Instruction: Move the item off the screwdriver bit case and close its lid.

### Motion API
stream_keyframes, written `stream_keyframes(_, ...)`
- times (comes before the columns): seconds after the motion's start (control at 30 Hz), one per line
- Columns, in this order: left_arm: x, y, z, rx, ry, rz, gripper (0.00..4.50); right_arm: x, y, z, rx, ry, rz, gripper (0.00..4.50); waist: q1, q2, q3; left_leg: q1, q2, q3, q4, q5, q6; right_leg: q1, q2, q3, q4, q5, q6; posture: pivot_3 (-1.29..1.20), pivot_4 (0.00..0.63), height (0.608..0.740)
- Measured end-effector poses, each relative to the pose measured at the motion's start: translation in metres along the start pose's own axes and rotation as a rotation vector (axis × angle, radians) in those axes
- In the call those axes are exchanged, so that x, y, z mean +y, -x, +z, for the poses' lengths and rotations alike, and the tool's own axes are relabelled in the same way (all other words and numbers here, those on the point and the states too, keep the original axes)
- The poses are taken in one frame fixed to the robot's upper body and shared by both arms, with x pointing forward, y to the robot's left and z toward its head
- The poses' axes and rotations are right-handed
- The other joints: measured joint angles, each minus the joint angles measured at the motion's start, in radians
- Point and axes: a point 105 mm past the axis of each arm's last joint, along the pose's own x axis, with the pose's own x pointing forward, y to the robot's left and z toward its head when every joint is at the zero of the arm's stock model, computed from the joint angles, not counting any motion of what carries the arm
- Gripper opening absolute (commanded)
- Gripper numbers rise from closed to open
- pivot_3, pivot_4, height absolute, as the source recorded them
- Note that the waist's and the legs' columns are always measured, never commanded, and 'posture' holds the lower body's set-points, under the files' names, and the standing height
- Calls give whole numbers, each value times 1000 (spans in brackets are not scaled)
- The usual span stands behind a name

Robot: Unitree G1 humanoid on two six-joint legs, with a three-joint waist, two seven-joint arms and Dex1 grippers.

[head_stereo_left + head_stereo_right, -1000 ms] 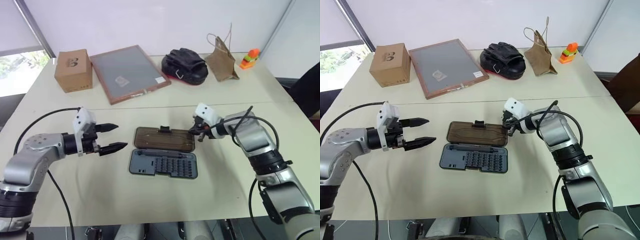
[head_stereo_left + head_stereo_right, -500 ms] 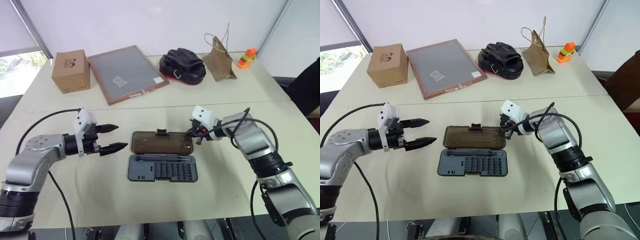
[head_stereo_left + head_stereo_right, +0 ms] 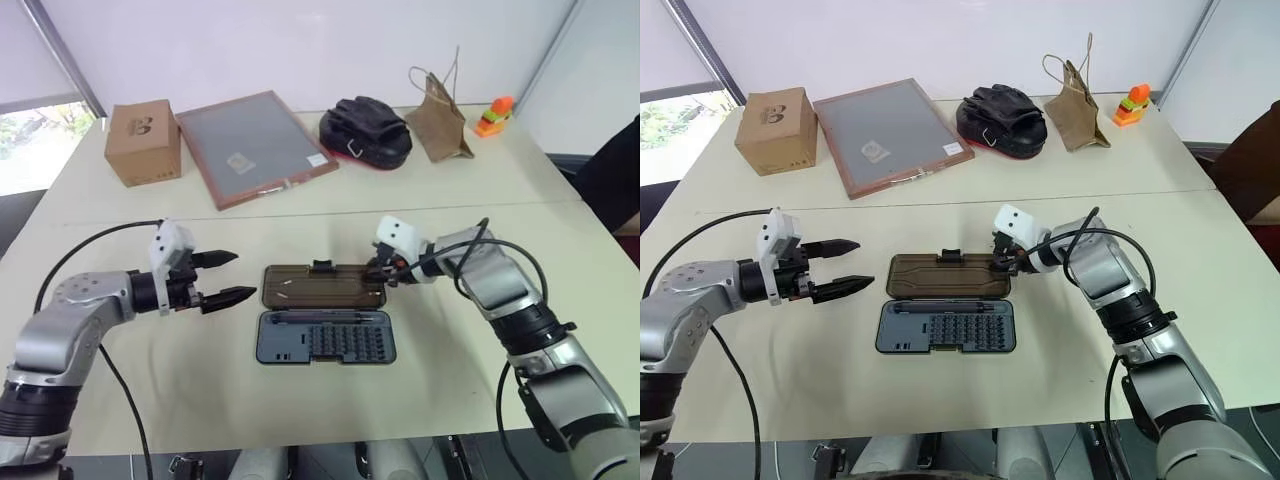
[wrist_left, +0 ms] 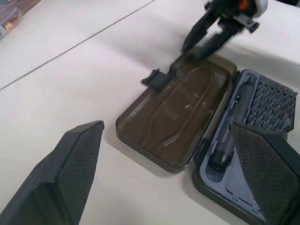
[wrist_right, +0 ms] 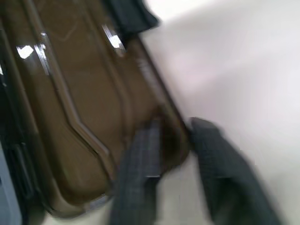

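My right gripper (image 3: 377, 274) has its jaws parted astride the rim at the right end of the lid (image 3: 323, 283), one finger inside and one outside. My left gripper (image 3: 243, 276) hangs wide open just left of the case (image 3: 325, 337), touching nothing. Nothing lies on the case, so I judge the clearing done. The lid lies flat on the table (image 3: 450, 190) behind the bits and is yet to be swung shut. Since a second ago the right gripper has opened its jaws at that rim, while the left one is unchanged.

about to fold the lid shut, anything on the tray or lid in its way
Nothing visible does: the lid lies flat behind the tray, no loose item on either. The right gripper is at the lid's right end; the left gripper hangs clear to the left.
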Motion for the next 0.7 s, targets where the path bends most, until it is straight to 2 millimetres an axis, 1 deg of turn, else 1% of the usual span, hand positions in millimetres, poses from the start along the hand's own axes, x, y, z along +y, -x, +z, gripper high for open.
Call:
stream_keyframes(0.07,0,0,0,-3,3,5,4500,1,0,0,-1,-8,6,4162,1,0,0,0,0,0,0,0,0,0,0,0,0,0,0,0,150,740)
stream_keyframes(0.13,1,-2,-1,-10,8,10,4500,5,0,0,-6,-33,39,4162,1,0,0,0,0,0,0,0,0,0,0,0,0,0,0,0,150,740)
stream_keyframes(0.2,1,-1,-7,-8,9,22,4500,13,4,9,-41,-48,87,4162,-1,1,0,0,0,0,0,0,0,-1,0,0,0,0,0,0,150,740)
stream_keyframes(0.27,-2,-3,-18,-16,54,31,4500,21,18,20,-100,-75,145,4162,1,1,1,-1,0,0,0,0,0,-1,0,0,0,0,0,0,150,740)
stream_keyframes(0.33,-5,-5,-22,-63,130,34,4500,26,34,31,-165,-116,184,4162,4,1,1,-2,0,-1,1,0,1,-1,-1,0,0,0,0,0,150,740)
stream_keyframes(0.37,-5,-6,-20,-90,160,37,4500,29,44,39,-207,-127,203,4162,6,0,1,-2,0,-2,1,0,1,-1,-1,-1,0,0,0,0,150,740)
stream_keyframes(0.43,-2,-1,-13,-117,174,56,4500,32,55,48,-266,-154,229,4162,6,0,0,-2,0,-2,2,0,1,0,-1,-1,0,0,0,0,150,740)
stream_keyframes(0.47,-1,2,-7,-126,165,59,3981,31,60,50,-289,-182,229,4194,6,0,0,-2,0,-2,2,0,1,0,-1,-1,0,0,0,0,150,740)
stream_keyframes(0.5,-3,3,-2,-132,152,52,3737,28,63,51,-304,-204,222,4194,6,0,0,-2,0,-2,2,0,1,0,-1,-1,0,0,0,0,150,740)
stream_keyframes(0.53,-6,3,4,-132,139,37,3305,26,66,51,-319,-226,211,4194,6,0,0,-2,0,-2,2,0,1,0,-1,-1,0,0,0,0,150,740)
stream_keyframes(0.67,-18,-2,23,-136,75,-30,1249,16,70,48,-331,-261,165,4194,5,0,0,-2,0,-1,2,0,1,0,-1,-1,0,0,0,0,150,740)
stream_keyframes(0.7,-22,-5,24,-132,67,-46,739,14,69,46,-330,-273,156,4194,5,0,0,-2,0,-1,2,0,1,0,-1,-1,0,0,0,0,150,740)
